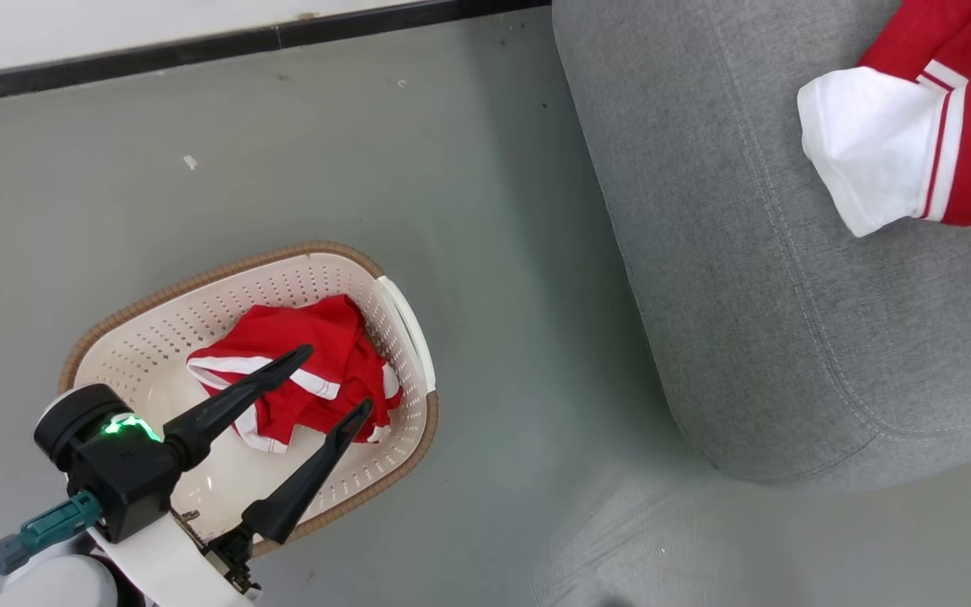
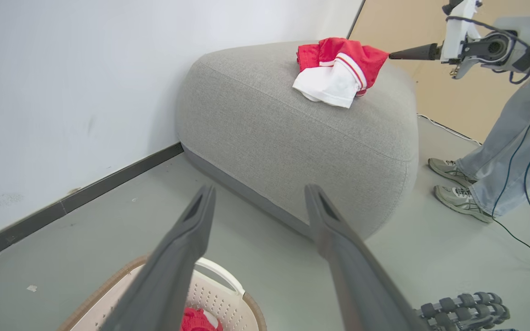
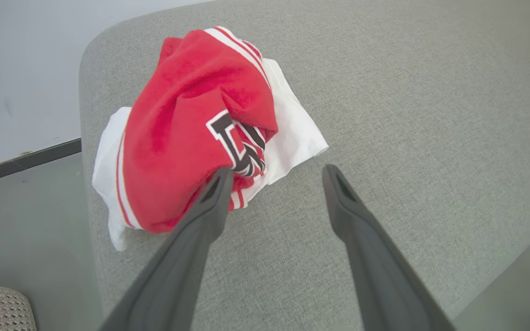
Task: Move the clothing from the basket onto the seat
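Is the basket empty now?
Not empty. A crumpled red garment with white stripes lies inside the basket, beneath the open left claw.

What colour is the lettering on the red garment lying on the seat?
The lettering is black, outlined in white; the right wrist view shows it best.

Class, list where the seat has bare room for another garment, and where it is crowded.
Free: the wide grey stretch of the seat between the red-and-white pile and its rounded edge facing the basket. Also bare beside the pile, by the right gripper. Crowded: only where the pile lies.
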Motion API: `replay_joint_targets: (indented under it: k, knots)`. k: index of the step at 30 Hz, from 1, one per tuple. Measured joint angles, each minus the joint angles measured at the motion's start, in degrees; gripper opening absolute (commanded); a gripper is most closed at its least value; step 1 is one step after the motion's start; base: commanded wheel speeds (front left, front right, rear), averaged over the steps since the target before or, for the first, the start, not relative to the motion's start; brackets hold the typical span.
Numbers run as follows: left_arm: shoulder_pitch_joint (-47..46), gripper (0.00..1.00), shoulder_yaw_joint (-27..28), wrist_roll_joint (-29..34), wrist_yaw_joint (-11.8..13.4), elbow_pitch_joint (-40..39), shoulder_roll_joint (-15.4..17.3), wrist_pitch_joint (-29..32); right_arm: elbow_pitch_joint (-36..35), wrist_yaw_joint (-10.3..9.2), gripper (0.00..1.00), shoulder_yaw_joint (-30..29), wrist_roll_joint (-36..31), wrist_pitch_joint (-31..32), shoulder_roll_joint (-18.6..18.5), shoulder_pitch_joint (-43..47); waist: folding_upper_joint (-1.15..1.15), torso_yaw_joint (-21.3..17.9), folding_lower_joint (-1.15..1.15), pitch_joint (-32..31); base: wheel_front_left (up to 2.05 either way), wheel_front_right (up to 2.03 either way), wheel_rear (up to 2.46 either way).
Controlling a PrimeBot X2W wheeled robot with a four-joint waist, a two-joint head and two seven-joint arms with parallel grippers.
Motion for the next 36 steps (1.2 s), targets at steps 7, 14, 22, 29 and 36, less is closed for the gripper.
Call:
replay_joint_targets:
  k: [7,14,22,29,36]
  knots:
    - [-0.7,1.0,-1.2,0.0,-0.3,-0.2,-1.5,0.0,-2.8,0.0,1.0,-0.5,1.3,-0.6,-1.5,3.9,0.0,-0.3,0.0,-2.6,0.0,0.0,0.0]
    - [-1.0,1.0,-2.1,0.0,-0.3,-0.2,-3.2,0.0,-6.5,0.0,1.0,-0.7,1.9,-1.2,-3.2,6.8,0.0,-0.5,0.0,-5.3,0.0,0.0,0.0]
    - [-1.0,1.0,-2.4,-0.5,0.1,1.0,-4.9,-0.3,-12.2,0.0,1.0,-0.5,2.4,-1.6,-4.2,8.9,0.0,-0.5,0.0,-8.5,0.0,0.0,0.0]
    - [-0.9,1.0,-1.5,-1.6,1.3,2.4,-6.4,-1.9,-19.0,0.0,1.0,2.0,2.9,-3.8,-4.0,8.9,0.0,0.0,0.0,-11.4,0.0,0.0,0.0]
    - [-0.7,1.0,-1.4,-1.9,1.7,3.1,-7.4,-2.7,-22.8,0.0,1.0,6.6,3.3,-7.2,-2.1,8.9,0.0,1.2,0.0,-14.4,0.0,0.0,0.0]
